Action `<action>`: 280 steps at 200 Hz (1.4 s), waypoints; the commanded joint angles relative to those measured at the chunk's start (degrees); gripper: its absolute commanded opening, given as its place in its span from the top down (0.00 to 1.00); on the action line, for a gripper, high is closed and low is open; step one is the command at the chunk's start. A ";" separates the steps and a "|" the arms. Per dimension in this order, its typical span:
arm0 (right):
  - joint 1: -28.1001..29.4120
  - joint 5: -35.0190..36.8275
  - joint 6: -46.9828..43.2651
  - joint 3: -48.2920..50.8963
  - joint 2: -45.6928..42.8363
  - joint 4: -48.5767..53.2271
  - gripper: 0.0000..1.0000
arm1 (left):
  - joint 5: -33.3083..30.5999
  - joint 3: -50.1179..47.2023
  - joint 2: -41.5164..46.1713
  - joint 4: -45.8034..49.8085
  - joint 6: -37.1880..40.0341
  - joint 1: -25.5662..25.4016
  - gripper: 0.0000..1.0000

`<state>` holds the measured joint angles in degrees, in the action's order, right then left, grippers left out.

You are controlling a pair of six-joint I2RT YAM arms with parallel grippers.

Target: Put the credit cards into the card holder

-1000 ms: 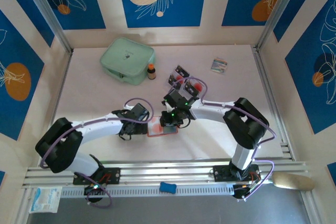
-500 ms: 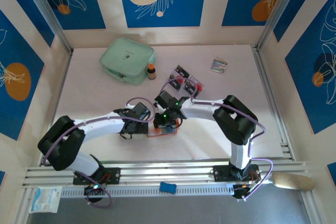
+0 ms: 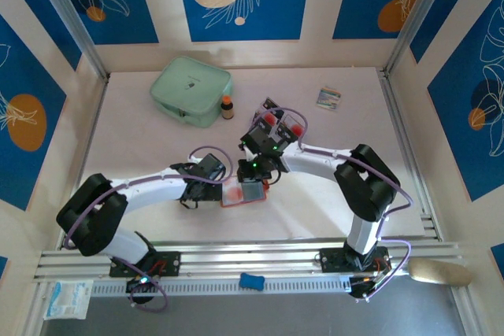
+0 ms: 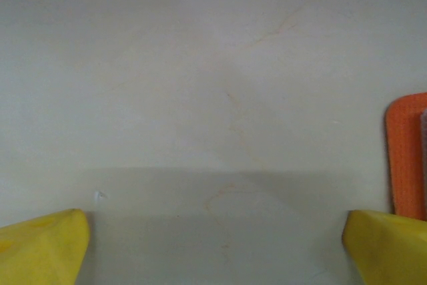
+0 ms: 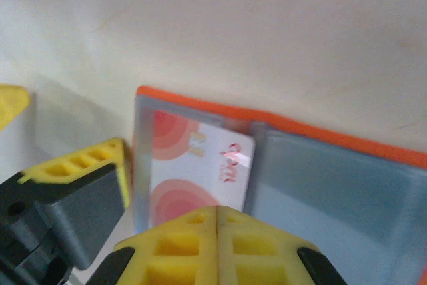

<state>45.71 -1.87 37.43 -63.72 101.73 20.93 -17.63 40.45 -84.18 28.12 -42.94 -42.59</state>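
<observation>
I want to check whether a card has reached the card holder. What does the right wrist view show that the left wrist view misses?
Right wrist: the card holder lying open with its grey inside up, a pale card with red round marks on its left half, and the right gripper shut just in front. Left wrist: the left gripper, fingers wide apart over bare table. Both: the card holder's orange edge.

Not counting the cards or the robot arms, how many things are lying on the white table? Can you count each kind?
Mint-green zip pouch: 1
Small brown bottle: 1
Small multicoloured packet: 1
Squarish orange-red card holder: 1
Total: 4
</observation>
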 commanded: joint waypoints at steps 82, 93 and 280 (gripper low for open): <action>3.24 -1.52 -0.34 -2.14 6.55 0.78 0.95 | -1.50 -0.15 -2.13 -1.17 0.90 0.60 0.00; 3.91 -1.65 -0.16 -2.60 7.11 0.87 0.95 | -1.46 -0.19 -2.13 -1.10 0.97 0.63 0.00; 4.20 0.73 1.22 -0.02 1.91 2.82 0.97 | -2.24 -2.57 6.41 3.09 0.14 1.80 0.00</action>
<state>49.82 -1.41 37.74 -64.86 103.81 23.55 -19.14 38.81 -77.08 29.65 -42.54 -41.50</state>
